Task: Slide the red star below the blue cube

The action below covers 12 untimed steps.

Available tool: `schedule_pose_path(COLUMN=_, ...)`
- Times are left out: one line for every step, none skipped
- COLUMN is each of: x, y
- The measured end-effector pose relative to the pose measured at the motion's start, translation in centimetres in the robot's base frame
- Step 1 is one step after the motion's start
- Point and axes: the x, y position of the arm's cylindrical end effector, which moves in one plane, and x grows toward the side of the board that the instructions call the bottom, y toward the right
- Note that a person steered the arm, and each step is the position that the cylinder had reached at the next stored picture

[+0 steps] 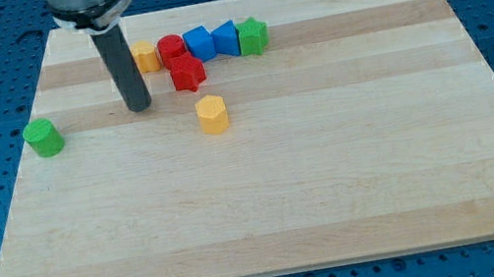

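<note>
Eight blocks lie on one wooden board [335, 194]. Two are red: a star [187, 73] and a cylinder [171, 47] at its 12 o'clock. Two are blue [198, 42] [225, 38]. Two are yellow [146, 57] [211, 114]. Two are green [253, 35] [44, 137]. That makes eight blocks. One dark rod stands among them.

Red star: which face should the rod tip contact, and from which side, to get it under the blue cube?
No grip here, only a push. Contact the red star on its left face, coming from the view's left. My tip already sits left of it, slightly lower. The blue cube lies up and right, so a rightward shove should place the star beneath. Stay low to avoid the red cylinder above.
</note>
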Motion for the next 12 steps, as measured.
schedule_pose_path(x=0.0, y=-1.6)
schedule_pose_path(x=0.0, y=-2.6)
schedule_pose_path(x=0.0, y=-4.2)
schedule_pose_path(x=0.0, y=-5.3)
schedule_pose_path(x=-0.2, y=-5.7)
schedule_pose_path(x=-0.8, y=-4.8)
schedule_pose_path(x=-0.9, y=-3.8)
schedule_pose_path(x=-1.0, y=-2.2)
schedule_pose_path(x=-1.4, y=-1.2)
schedule_pose_path(x=-1.4, y=-0.9)
schedule_pose_path(x=-1.8, y=-0.3)
schedule_pose_path(x=-2.7, y=0.9)
